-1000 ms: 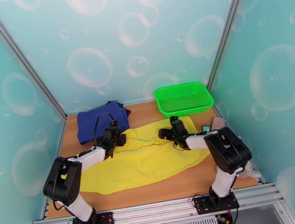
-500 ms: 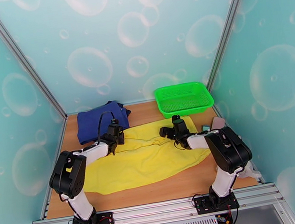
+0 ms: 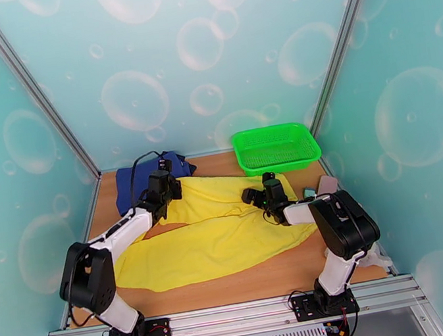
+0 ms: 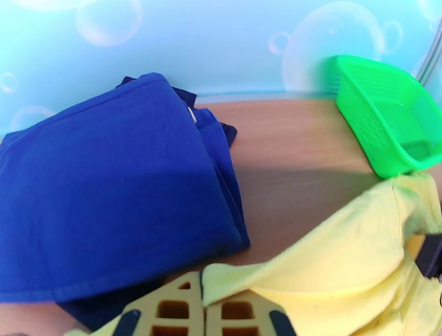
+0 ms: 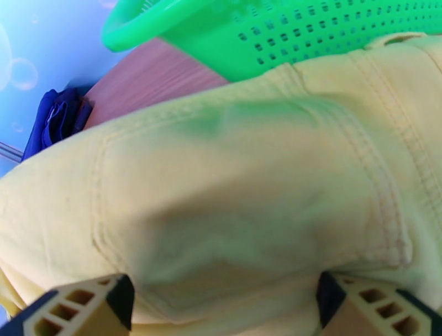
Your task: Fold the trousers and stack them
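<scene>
The yellow trousers (image 3: pixel 219 239) lay spread across the middle of the wooden table (image 3: pixel 239 285), their near edge curving toward the arms and their far edge reaching up between the pile of navy garments (image 3: pixel 130 189) in the far left corner and the green basket (image 3: pixel 281 166) in the far right. The left gripper (image 3: pixel 161 189) held the far left part of the cloth raised off the table, just beside the navy pile. In the left wrist view its fingers (image 4: pixel 171 301) were pressed together with a yellow edge pinched between them, and the cloth stretched away from that pinch toward the basket, so the grip looked meant to carry that edge over for a fold. The right gripper (image 3: pixel 266 190) sat low over the waist end of the trousers, just in front of the basket. In the right wrist view its fingers (image 5: pixel 83 306) stood wide apart, with a stitched pocket bulging between them and nothing clamped. It seemed set either to close on that end or to steady it while the other side was drawn across. The fold appeared barely begun, and stacking was not yet in sight.
</scene>
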### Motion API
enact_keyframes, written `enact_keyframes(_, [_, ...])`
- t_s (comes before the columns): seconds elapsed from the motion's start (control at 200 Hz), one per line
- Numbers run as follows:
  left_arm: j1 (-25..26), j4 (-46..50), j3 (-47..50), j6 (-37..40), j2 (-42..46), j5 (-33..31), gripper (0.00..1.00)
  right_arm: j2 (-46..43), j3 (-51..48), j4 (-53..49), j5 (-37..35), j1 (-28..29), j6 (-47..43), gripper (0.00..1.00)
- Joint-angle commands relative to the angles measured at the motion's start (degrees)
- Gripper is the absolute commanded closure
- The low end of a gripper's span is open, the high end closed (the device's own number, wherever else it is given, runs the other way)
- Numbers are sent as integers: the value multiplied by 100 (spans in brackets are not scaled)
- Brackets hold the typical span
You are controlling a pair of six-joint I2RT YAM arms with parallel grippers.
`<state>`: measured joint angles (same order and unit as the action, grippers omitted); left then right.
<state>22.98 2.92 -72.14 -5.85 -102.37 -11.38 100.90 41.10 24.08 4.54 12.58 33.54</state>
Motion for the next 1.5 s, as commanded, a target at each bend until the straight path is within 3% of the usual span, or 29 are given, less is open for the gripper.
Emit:
enact_keyframes(0.0, [-116, 175, -598, 390, -729, -121, 100, 36, -258, -545, -276, -33, 250, 8])
enact_keyframes(0.1, [-141, -35, -744, 554, -969, -99, 91, -140, -279, -607, -733, 150, 80, 8])
enact_keyframes(0.14, [-136, -182, -654, 636, -889, -67, 79, -292, -249, -730, -1092, 280, -70, 7])
enact_keyframes(0.185, [-136, -495, -399, 718, -660, -32, 52, -527, -234, -848, -1573, 451, -253, 7])
enact_keyframes(0.21, [-136, -686, -222, 725, -489, -27, 44, -679, -249, -884, -1854, 571, -362, 7])
enact_keyframes(0.355, [-193, -1267, 786, 606, 787, -191, 22, -1415, -426, -442, -3446, 1606, -1403, 4])
enact_keyframes(0.435, [-286, -884, 1199, 202, 1589, -644, 19, -1607, -602, 182, -3916, 2249, -2080, 2])
enact_keyframes(0.535, [-575, -98, 1795, -646, 2492, -1177, 16, -1610, -653, 588, -3766, 2697, -2505, 1])
enact_keyframes(0.665, [-1034, 141, 2916, -1410, 3506, -788, 17, -1472, -621, 743, -3093, 2911, -2713, 1])
enact_keyframes(0.745, [-1123, 382, 3295, -1380, 3830, -577, 22, -1329, -537, 735, -2749, 2966, -2693, 1])
enact_keyframes(0.94, [-1117, 921, 3364, -1699, 3293, -296, 23, -1083, -304, 501, -2659, 3062, -2686, 1])
enact_keyframes(1.065, [-1218, 525, 3540, -1608, 2938, -628, 21, -1070, -269, 401, -2644, 3017, -2617, 1])
enact_keyframes(1.495, [-1592, -51, 3218, -1243, 2049, -2, 21, -998, -203, 262, -2654, 2879, -2541, 1])
